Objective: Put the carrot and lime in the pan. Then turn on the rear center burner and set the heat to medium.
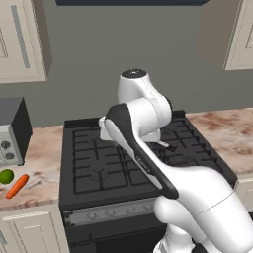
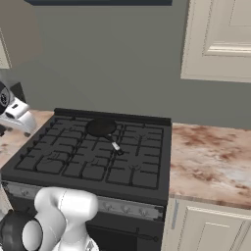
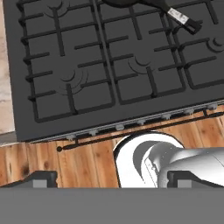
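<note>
Your tool (image 3: pixel 112 179) hangs wide and empty above the stove's front edge. The round lime (image 1: pixel 6 176) and tapered carrot (image 1: pixel 17 186) lie on the marbled countertop (image 1: pixel 42 163) beside a toaster (image 1: pixel 11 141); the black pan (image 2: pixel 101 128) sits on rear cast-iron grating (image 2: pixel 88 152).

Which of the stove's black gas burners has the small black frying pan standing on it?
The rear center burner: the small round black frying pan sits on its cast-iron grating at the back middle of the stove, its silver-tipped handle pointing forward. Every other burner is bare.
</note>
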